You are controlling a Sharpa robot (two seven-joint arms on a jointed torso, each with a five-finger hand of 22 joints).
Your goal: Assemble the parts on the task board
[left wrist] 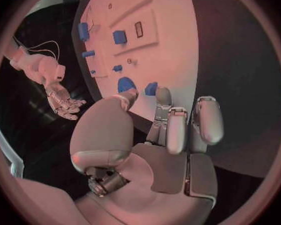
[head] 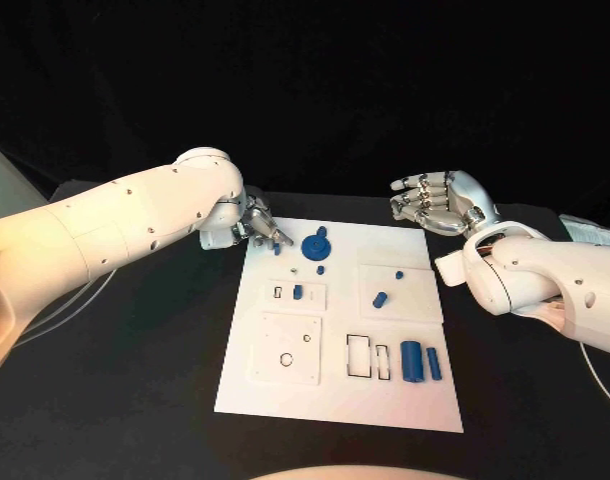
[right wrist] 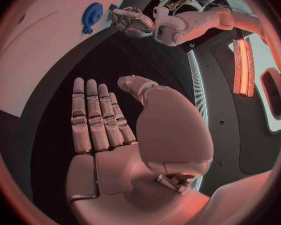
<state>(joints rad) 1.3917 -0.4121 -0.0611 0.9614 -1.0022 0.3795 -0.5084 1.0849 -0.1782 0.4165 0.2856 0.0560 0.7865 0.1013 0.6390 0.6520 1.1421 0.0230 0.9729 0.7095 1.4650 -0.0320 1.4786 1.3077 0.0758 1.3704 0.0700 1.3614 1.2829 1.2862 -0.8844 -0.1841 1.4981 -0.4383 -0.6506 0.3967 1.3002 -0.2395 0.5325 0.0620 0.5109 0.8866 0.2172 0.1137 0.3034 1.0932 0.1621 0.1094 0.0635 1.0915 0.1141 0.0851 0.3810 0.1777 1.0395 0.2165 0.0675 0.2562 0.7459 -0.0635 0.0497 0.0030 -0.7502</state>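
White and flat, the task board (head: 337, 400) lies in the middle of the black table (head: 132, 400), its long sides running away from the robot.

At the board's far left corner the left hand (head: 252, 222) reaches in, its fingers (left wrist: 177, 130) lying close together and bent down over a small blue part (head: 276, 246) just inside the far edge. The wrist view puts the fingertips at that part, but whether they pinch it or only touch it I cannot tell.

Beyond the board's far right corner, the right hand (head: 441, 203) is raised off the table with its fingers (right wrist: 90, 117) straight, side by side, holding nothing.

Just beside the left hand's fingertips sits a round blue part (head: 317, 244) with a tab. Near the right edge lie two blue bars (head: 421, 361), and smaller blue pieces (head: 380, 298) rest mid-board.

The likely trouble is at that crowded corner. A loose or uneven pinch could let the small part slip or tip. Bunched fingers may also nudge the round part beside them out of place, or drag the board's corner across the table.
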